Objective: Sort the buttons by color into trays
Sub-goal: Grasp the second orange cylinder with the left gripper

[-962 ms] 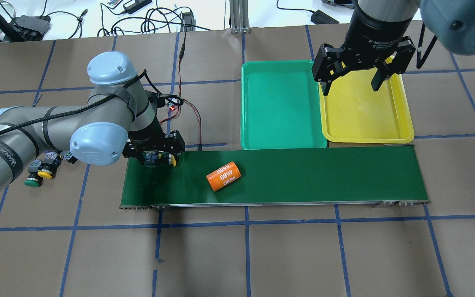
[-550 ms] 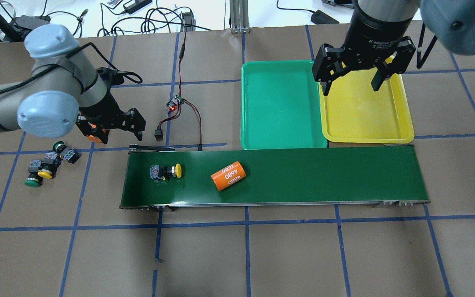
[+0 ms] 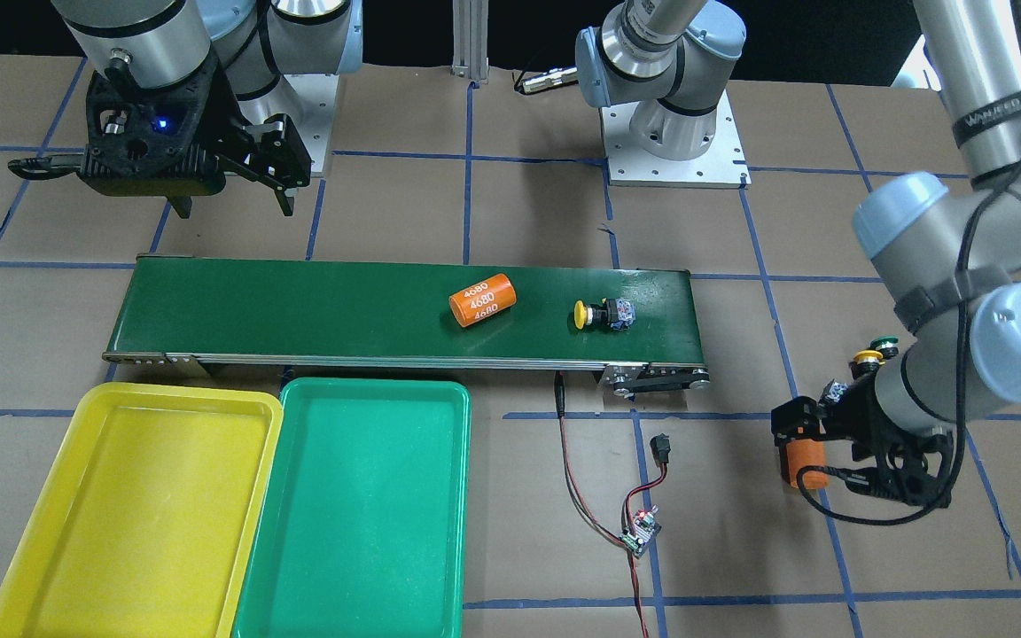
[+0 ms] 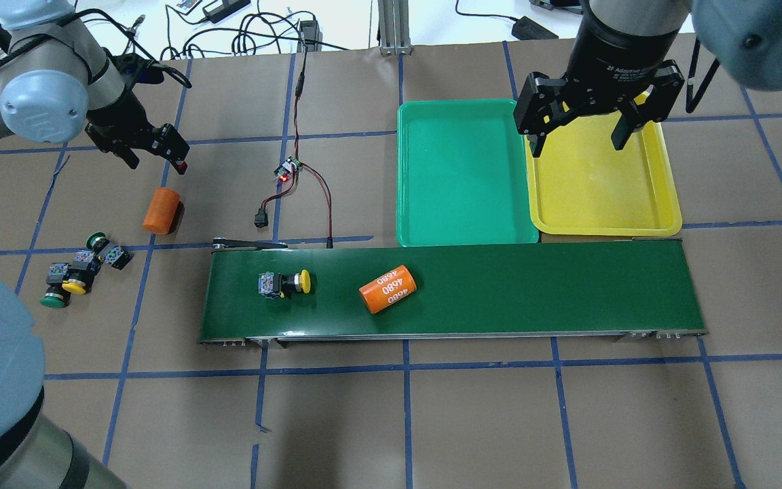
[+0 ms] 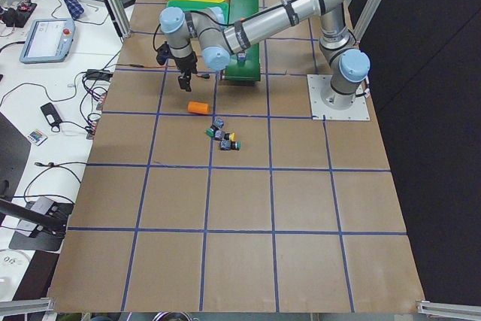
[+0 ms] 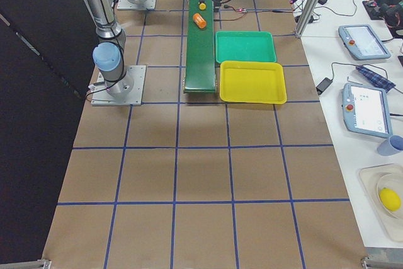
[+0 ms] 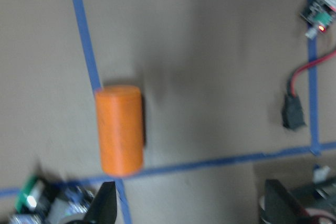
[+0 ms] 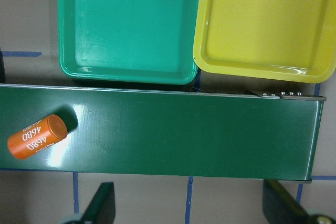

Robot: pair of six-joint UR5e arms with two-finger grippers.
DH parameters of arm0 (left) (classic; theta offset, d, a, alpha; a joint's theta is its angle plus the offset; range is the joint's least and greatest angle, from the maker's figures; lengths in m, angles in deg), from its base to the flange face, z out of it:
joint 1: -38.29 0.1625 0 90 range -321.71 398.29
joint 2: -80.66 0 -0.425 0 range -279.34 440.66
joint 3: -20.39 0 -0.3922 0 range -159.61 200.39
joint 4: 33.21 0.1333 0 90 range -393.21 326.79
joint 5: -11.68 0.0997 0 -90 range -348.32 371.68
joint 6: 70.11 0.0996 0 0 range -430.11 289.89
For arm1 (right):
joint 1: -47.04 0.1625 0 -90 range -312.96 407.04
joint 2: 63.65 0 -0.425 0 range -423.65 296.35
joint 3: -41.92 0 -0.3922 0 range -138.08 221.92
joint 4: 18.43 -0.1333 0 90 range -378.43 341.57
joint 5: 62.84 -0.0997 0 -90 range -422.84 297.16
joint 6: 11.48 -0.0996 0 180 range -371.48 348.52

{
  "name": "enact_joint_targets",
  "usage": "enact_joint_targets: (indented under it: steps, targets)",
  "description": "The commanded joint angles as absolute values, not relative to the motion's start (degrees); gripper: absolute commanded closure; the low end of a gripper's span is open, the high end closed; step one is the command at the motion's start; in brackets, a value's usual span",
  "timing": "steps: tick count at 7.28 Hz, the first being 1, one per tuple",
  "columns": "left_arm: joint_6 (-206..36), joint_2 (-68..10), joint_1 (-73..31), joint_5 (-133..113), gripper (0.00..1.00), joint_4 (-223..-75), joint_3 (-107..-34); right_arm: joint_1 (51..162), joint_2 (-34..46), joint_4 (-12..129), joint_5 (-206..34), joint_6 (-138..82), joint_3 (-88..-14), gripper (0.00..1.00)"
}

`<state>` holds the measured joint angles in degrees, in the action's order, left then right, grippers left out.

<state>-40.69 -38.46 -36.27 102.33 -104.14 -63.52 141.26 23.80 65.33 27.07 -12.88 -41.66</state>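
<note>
One yellow button lies on its side on the green belt, also in the front view. Three more buttons, two green and one yellow, cluster on the table at the left. My left gripper is open and empty, just beyond a plain orange cylinder that its wrist view shows lying ahead. My right gripper is open and empty above the yellow tray. The green tray beside it holds nothing.
An orange cylinder marked 4680 lies on the belt right of the yellow button. A small circuit board with red and black wires lies on the table behind the belt's left end.
My left gripper let go of the yellow button on the belt, then moved left and away past the plain orange cylinder. The button and the 4680 cylinder have shifted right. The right arm stayed still.
</note>
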Motion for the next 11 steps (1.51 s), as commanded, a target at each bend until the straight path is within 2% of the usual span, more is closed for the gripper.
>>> enact_joint_targets:
  steps: [1,4,9,10,11]
  targets:
    - [-30.0,-45.5,-34.1,103.0,0.00,-99.6,-60.5,141.3,23.8,65.3,27.1,-12.9,-41.7,0.00]
    - [-38.3,-44.4,-32.0,102.6,0.00,-98.7,-65.2,141.4,23.9,65.3,27.0,-12.9,-41.7,0.00]
    - [-38.6,-42.7,-31.5,102.5,0.00,-98.5,-70.9,141.5,23.9,65.3,27.0,-13.0,-41.7,0.00]
    - [-38.7,-43.0,-31.4,102.4,0.44,-97.2,-71.3,141.5,23.9,65.3,27.0,-13.0,-41.7,0.00]
    - [-39.6,-42.7,-31.4,102.2,0.99,-97.2,-72.2,141.5,23.9,65.3,27.0,-12.9,-41.7,0.00]
